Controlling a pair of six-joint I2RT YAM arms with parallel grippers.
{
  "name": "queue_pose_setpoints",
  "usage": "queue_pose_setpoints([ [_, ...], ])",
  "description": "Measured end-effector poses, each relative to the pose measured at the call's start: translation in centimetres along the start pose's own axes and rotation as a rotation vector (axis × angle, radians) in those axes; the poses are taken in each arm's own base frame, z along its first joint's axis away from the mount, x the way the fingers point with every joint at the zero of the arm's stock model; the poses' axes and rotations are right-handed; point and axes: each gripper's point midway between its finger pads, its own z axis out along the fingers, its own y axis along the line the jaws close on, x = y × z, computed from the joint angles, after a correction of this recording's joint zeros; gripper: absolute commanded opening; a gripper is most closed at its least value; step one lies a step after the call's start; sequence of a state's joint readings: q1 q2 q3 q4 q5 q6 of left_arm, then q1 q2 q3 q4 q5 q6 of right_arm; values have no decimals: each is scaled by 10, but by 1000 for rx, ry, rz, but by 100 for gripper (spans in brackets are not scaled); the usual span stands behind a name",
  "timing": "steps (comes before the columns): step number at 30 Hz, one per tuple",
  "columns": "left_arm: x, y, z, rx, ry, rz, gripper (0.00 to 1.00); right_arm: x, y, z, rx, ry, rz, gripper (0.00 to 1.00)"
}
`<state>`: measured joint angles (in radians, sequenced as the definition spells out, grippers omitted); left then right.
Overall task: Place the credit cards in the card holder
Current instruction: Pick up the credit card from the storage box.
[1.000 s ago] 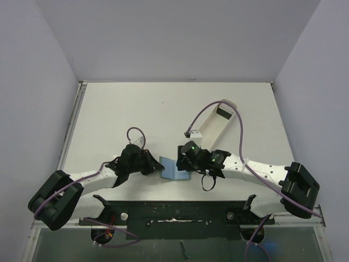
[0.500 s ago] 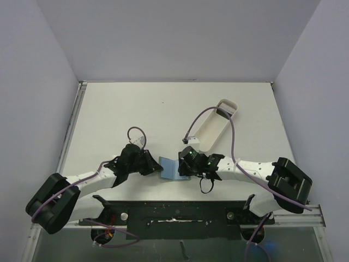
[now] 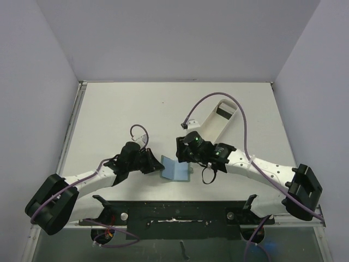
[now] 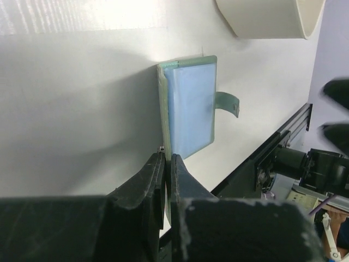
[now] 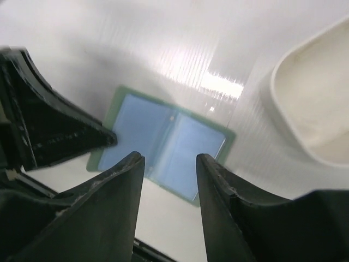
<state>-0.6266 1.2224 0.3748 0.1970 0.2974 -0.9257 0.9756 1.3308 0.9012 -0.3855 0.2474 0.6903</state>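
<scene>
The card holder [image 3: 175,168] lies open on the table, its bluish pockets facing up and its green snap tab [image 4: 228,102] sticking out to one side. My left gripper [image 4: 168,159] is shut on the green left edge of the card holder [image 4: 188,106], low at the table. Just above the card holder [image 5: 163,139] hovers my right gripper [image 5: 170,158], open with nothing between its fingers. A black credit card [image 3: 224,112] lies in the far end of the white tray [image 3: 210,130].
The long white tray stands at an angle behind the right arm, and its rim shows in the right wrist view [image 5: 305,103] and the left wrist view [image 4: 267,22]. A purple cable [image 3: 218,98] arcs over it. The black base rail [image 3: 174,210] runs along the near edge.
The right arm dipped toward the holder, then swung back and lifted a little above it, its jaws still apart. The left gripper stays on the holder's left edge.
</scene>
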Motion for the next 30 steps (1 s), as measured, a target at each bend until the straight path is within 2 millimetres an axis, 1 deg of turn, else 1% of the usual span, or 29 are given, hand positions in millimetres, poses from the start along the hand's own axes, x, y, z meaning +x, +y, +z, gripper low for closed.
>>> queue_pose_setpoints([
  [2,1,-4,-1,16,10,11,0,-28,-3,-7,1,-55,-13,45],
  [4,2,-6,-2,24,21,21,0,-53,-20,-10,38,-94,-21,45],
  [5,3,-7,-2,27,29,25,0,-66,-35,-10,76,-113,-25,45],
  [8,6,-8,-4,31,49,39,0,-93,-79,-11,196,-144,-49,46],
  [11,8,-9,-6,33,64,53,0,-112,-122,-10,301,-154,-85,47],
  [15,9,-9,-8,36,71,70,0,-130,-177,-5,404,-141,-139,47],
  [18,11,-10,-9,44,80,71,0,-140,-219,6,479,-121,-187,48],
  [21,12,-13,-10,58,90,69,0,-138,-250,21,496,-76,-228,49],
  [24,13,-16,-10,72,94,68,0,-133,-272,37,470,-22,-263,51],
  [26,12,-18,-11,81,95,68,0,-135,-283,46,456,1,-289,52],
  [28,12,-19,-11,89,93,69,0,-143,-294,53,448,15,-323,53],
  [30,11,-20,-12,92,90,69,0,-149,-301,59,444,24,-361,53],
])
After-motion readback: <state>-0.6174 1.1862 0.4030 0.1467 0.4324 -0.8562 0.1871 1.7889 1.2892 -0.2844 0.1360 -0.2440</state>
